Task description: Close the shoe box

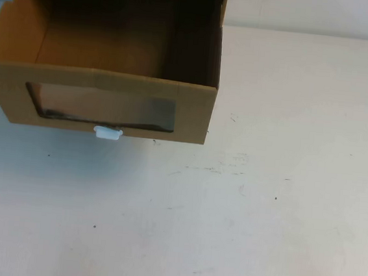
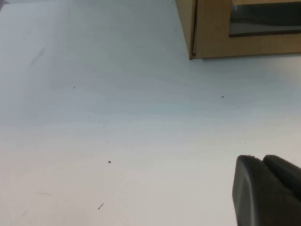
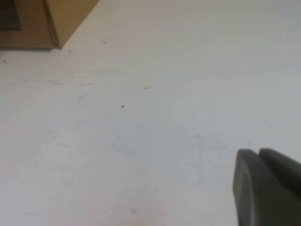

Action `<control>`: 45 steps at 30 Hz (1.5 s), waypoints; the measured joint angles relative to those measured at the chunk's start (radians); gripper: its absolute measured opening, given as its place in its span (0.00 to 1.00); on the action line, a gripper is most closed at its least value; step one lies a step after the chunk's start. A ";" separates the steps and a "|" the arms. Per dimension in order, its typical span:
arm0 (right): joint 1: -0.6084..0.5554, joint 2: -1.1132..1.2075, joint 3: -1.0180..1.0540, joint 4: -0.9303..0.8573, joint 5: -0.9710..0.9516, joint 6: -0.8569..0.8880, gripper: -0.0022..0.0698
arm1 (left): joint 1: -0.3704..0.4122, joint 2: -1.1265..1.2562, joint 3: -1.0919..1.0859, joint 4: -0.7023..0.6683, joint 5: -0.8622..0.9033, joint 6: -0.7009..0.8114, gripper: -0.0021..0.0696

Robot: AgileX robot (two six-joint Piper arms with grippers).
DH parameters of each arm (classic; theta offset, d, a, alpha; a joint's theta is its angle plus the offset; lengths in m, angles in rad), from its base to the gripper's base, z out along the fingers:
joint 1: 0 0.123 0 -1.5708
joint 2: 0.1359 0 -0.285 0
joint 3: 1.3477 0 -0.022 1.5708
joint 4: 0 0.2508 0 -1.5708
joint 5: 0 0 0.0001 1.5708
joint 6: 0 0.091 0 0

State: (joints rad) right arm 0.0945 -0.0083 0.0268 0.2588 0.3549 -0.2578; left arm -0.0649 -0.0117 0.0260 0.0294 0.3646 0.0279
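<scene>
**Brown cardboard drawer, pulled out, awaiting a push**

Cardboard shoe box (image 1: 102,71) at far left of white table (image 1: 247,222); drawer drawn toward the robot's side, interior open from above. Clear window (image 1: 102,107) across the front, white pull tab (image 1: 107,132) just below it. Long axis across the table; closing direction judged away from the robot. Left gripper (image 2: 270,190) over bare table, front corner ahead; right gripper (image 3: 270,186) likewise, box corner farther off. Left arm judged nearer. Finger spread on either: closed. Neither touching the box.
</scene>
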 joint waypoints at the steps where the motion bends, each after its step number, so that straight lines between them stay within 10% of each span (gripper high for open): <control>1: 0.000 0.000 0.000 0.000 0.000 0.000 0.01 | 0.000 0.000 0.000 0.000 0.000 0.000 0.03; 34: 0.000 0.000 0.000 0.000 0.000 0.000 0.01 | 0.000 0.000 0.000 0.024 -0.003 0.008 0.03; 45: 0.000 0.000 0.000 0.000 0.000 0.000 0.01 | 0.000 0.000 0.000 -0.085 -0.164 -0.325 0.03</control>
State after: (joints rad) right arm 0.0945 -0.0083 0.0268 0.2588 0.3549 -0.2578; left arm -0.0649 -0.0117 0.0260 -0.0552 0.2009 -0.2972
